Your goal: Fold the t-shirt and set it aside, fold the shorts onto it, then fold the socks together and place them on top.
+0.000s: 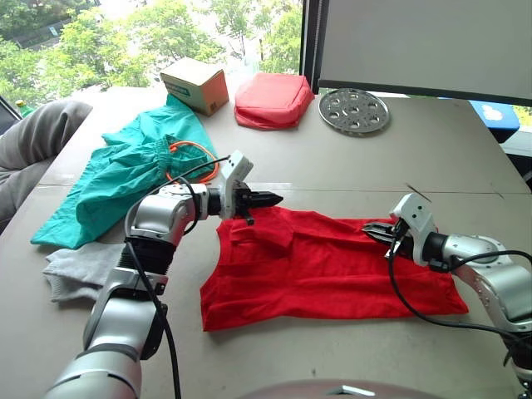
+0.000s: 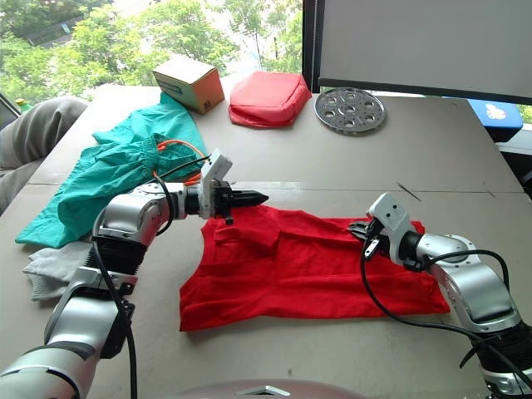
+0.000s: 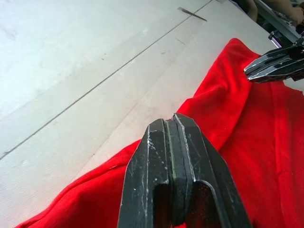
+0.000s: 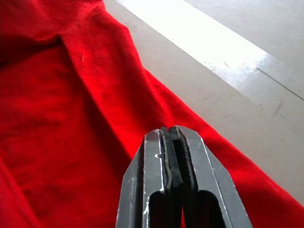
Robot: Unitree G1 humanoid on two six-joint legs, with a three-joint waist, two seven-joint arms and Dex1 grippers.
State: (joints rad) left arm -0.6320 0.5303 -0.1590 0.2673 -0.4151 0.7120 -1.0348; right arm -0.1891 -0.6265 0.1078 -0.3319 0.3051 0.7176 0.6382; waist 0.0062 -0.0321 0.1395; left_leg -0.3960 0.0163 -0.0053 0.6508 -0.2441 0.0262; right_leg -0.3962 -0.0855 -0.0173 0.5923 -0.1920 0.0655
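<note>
- I see one surface [image 1: 349, 174] carrying everything.
- One t-shirt [image 1: 324, 270] lies mid-surface.
- One shorts [image 1: 125, 170] lie far-left, partly behind my arm.
- Socks [image 1: 79, 270]: count unclear.
- Left hand [image 1: 270, 199], right hand [image 1: 376, 231]: both pinched closed above the shirt's far edge.

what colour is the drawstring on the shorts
Bright orange drawstring on teal-green shorts, clearest in the left eye view.

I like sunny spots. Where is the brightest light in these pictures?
Right wrist view: a white strip of glare crosses the table beside the t-shirt. Left eye view: daylight through the window washes out the trees, and the table's far end looks pale.
</note>
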